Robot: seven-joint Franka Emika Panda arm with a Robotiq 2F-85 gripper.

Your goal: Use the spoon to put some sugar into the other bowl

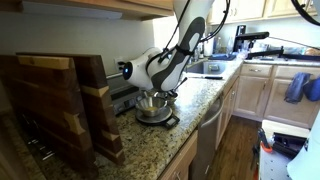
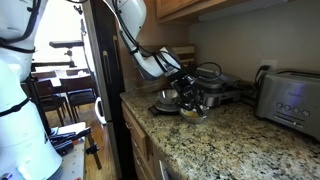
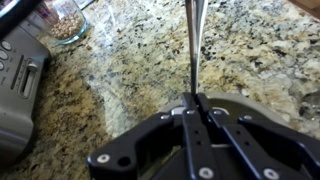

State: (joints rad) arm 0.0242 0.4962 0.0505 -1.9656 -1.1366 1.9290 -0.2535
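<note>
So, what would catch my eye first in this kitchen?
First, the white robot arm bending over the speckled granite counter, its gripper shut on a thin metal spoon. Next, the big wooden cutting boards standing in the foreground of an exterior view, and the shiny toaster by the wall.

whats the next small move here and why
Probably keep working the spoon in the bowl under the claw. The claw is shut on its handle, the handle's end points out over the counter, the spoon's head is down in the bowl below, and the bowl of granules sits off to the side in the wrist view. Whether the spoon is loaded cannot be seen.
</note>
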